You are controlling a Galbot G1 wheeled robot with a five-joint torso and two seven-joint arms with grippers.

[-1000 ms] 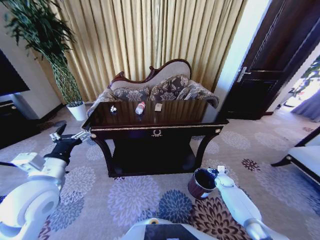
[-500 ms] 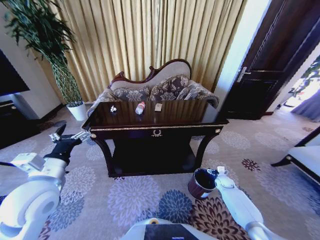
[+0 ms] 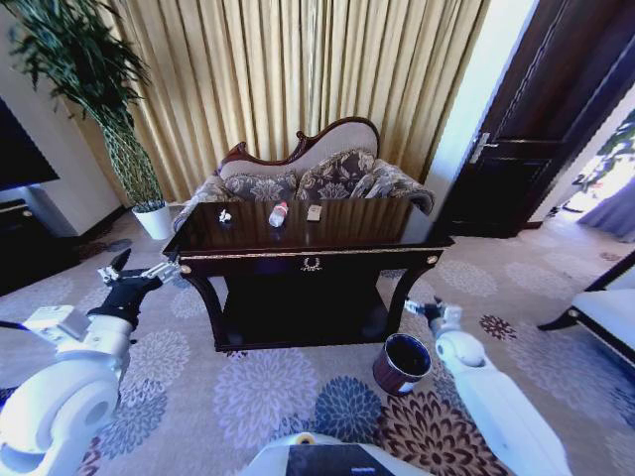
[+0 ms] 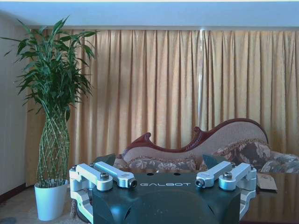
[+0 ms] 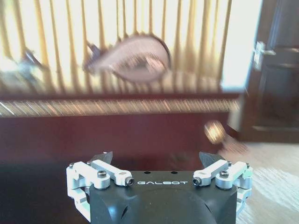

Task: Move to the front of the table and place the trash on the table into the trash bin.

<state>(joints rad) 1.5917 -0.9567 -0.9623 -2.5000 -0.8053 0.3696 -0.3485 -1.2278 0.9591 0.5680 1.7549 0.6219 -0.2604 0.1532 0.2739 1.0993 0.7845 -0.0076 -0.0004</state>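
Head view, starting nearest the robot: the right pincer (image 3: 425,309) hangs low beside the table's right front leg, with the trash bin (image 3: 402,363) on the carpet just below and a little nearer than it. In the right wrist view its two fingers stand wide apart with nothing between them. The left pincer (image 3: 134,273) hovers off the table's left front corner, well above the height of the tabletop; the left wrist view shows its fingers spread and empty too.

Beyond both pincers stands the table (image 3: 377,230), and the trash lies along its far half, well apart from either pincer. The bottle (image 3: 279,213) lies roughly midway between them, farther back. The white scrap (image 3: 225,215) sits on the left pincer's side of the bottle, and the flat packet (image 3: 314,212) on the right pincer's side.

As a judgement: the bottle looks light, and being clear plastic it should dent under a hard squeeze and roll on the glossy top; a hold across its middle, at right angles to its length, seems safest. The scrap is likely soft and nearly weightless, so a pinch from above on its bulk should do. The packet looks thin and flat, hard to get under on the slick wood; an edge offers the best purchase.

Behind the table are a sofa (image 3: 317,174) and curtains (image 3: 298,69).
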